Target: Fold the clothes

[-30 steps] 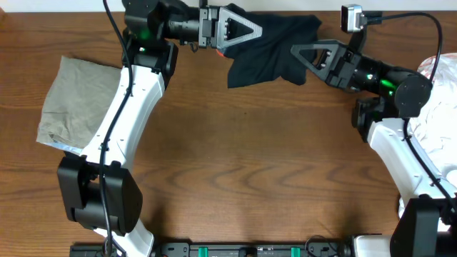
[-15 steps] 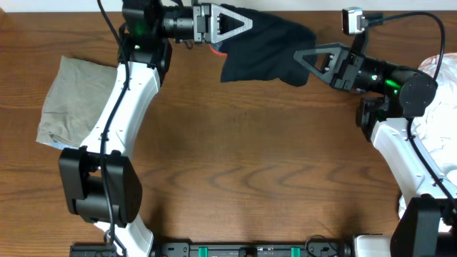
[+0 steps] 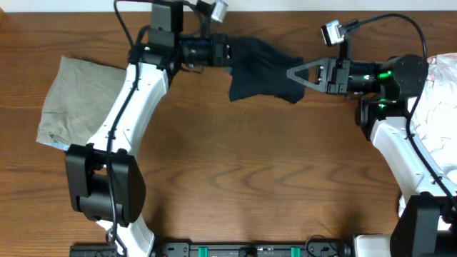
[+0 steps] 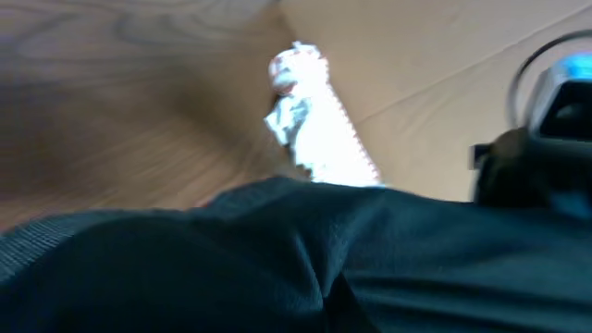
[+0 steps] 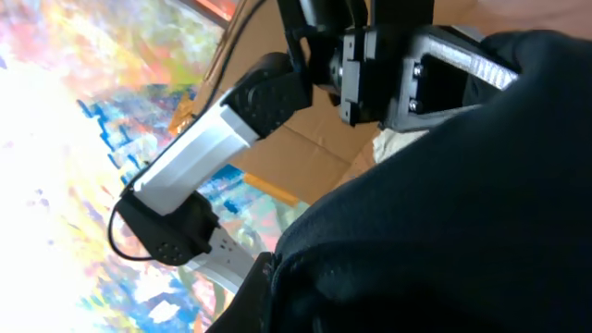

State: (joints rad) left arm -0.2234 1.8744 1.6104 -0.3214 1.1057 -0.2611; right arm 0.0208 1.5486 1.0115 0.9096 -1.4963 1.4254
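Trousers point(image 3: 263, 68) hang bunched in the air well above the surface point(image 3: 235, 171). They form a dark mass whose long axis runs left to right between the two arms, with a lobe drooping toward the near side at its left end. At the far left a khaki-grey garment point(image 3: 71, 103) lies flat, well apart. The left pincer point(image 3: 230, 53) is clamped on the cloth's left end, and the right pincer point(image 3: 291, 72) is pinched narrow on its right edge. White fabrics point(image 3: 439, 93) lie at the far right. The left wrist view shows only black folds across its lower half, with wood and the white fabrics beyond. The right wrist view alone shows the black cloth close up against the left arm point(image 5: 213, 139) and a bright painted backdrop point(image 5: 83, 83).
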